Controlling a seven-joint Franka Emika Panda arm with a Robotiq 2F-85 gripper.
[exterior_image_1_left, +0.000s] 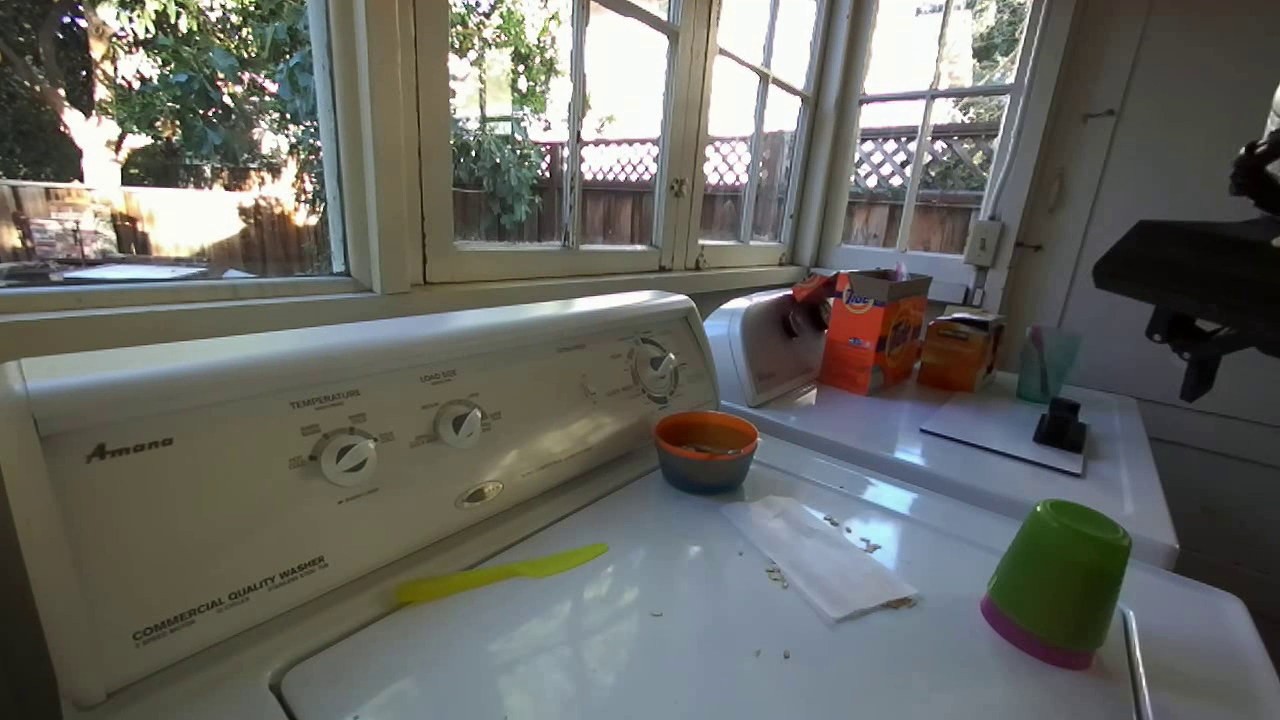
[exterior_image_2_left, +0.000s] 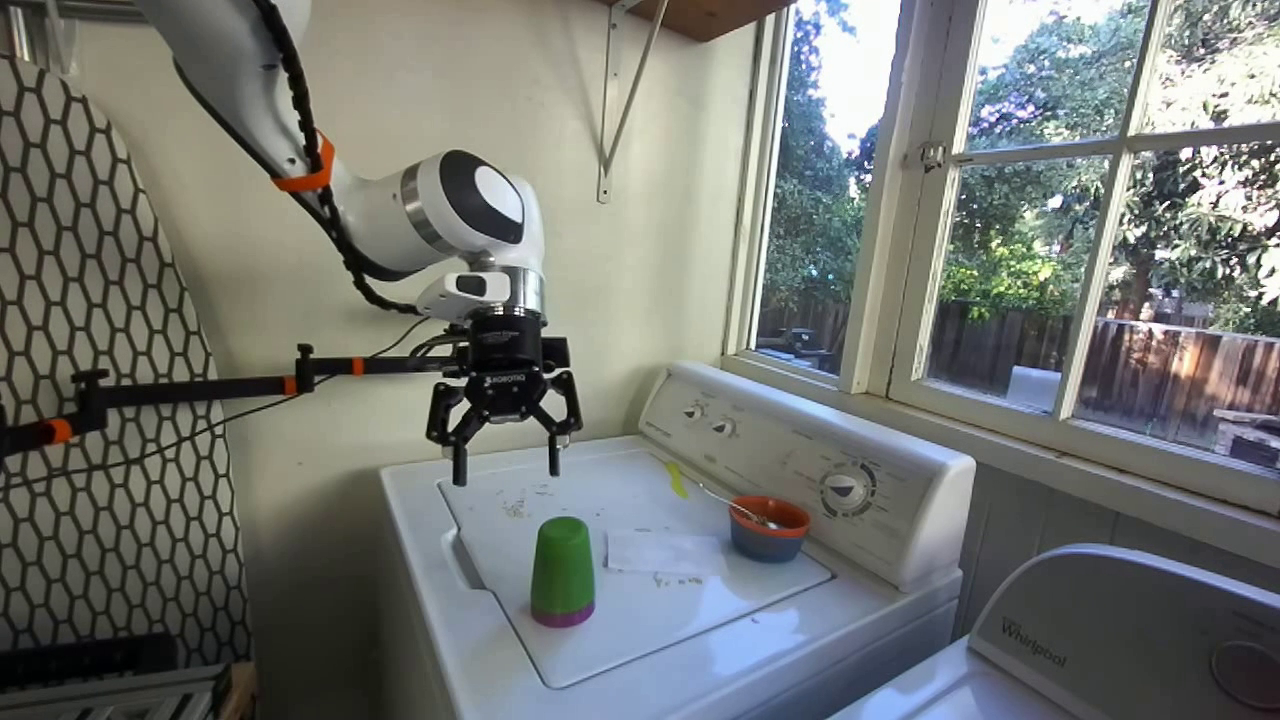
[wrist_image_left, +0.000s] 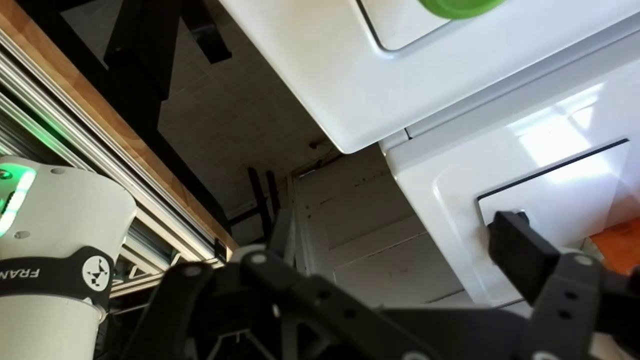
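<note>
My gripper (exterior_image_2_left: 507, 468) hangs above the white washer lid with its fingers (exterior_image_2_left: 459, 466) wide apart and nothing between them; the wrist view also shows the gripper (wrist_image_left: 395, 232) spread. Nearest to it is a green cup (exterior_image_2_left: 563, 565) with a purple band at the bottom, standing upside down; both exterior views show it, and its edge (wrist_image_left: 460, 6) peeks in at the top of the wrist view. A white napkin (exterior_image_2_left: 665, 552) lies beyond the cup among scattered crumbs. By the control panel sits an orange-rimmed bowl (exterior_image_2_left: 768, 545) holding a spoon (exterior_image_2_left: 730, 503). A yellow-green knife (exterior_image_1_left: 505, 573) lies along the panel.
The washer's control panel (exterior_image_1_left: 200, 500) rises along the back, under windows. A neighbouring machine (exterior_image_1_left: 860, 430) bears an orange Tide box (exterior_image_1_left: 860, 335), a smaller box (exterior_image_1_left: 960, 350), a teal cup (exterior_image_1_left: 1050, 362) and a flat board (exterior_image_1_left: 985, 430). A black boom (exterior_image_2_left: 200, 388) reaches toward the wrist.
</note>
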